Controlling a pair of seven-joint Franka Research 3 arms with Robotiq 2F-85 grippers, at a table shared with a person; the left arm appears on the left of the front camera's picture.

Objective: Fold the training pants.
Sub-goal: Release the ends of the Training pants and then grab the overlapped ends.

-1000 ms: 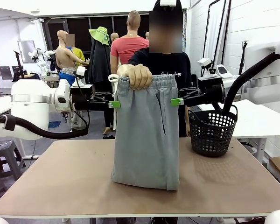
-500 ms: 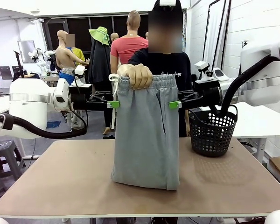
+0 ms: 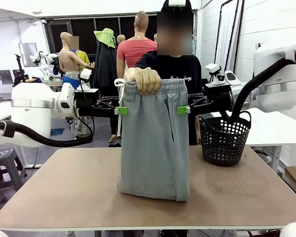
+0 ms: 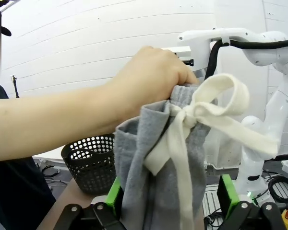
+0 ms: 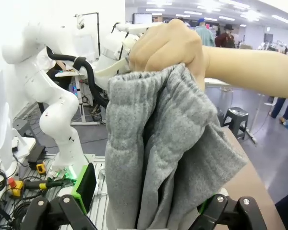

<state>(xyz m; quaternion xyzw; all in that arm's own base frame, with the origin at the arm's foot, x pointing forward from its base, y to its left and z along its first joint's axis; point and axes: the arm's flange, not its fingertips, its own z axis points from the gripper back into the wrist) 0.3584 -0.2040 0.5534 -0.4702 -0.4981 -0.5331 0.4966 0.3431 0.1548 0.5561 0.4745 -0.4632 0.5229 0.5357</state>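
Hanging from a person's hand [image 3: 147, 80], which is closed tight on the waistband, the pants [image 3: 155, 148] drape at table centre with the hem resting on the table [image 3: 64, 187]. At the pants' 10 o'clock edge the left gripper [image 3: 121, 110] has its jaws spread wide with the cloth edge between them, unpinched; the right gripper [image 3: 183, 109] is likewise at 2 o'clock. The basket [image 3: 224, 140] sits at 3 o'clock, apart. The pants look light, soft and floppy and will likely sag and bunch, so best to bite both side edges just under the thick waistband, through all layers. The left wrist view adds the drawstring [image 4: 216, 103] bow dangling at that edge, a snag risk. The right wrist view shows thick bunched folds beside the pads [image 5: 84, 187], which the front view flattens.
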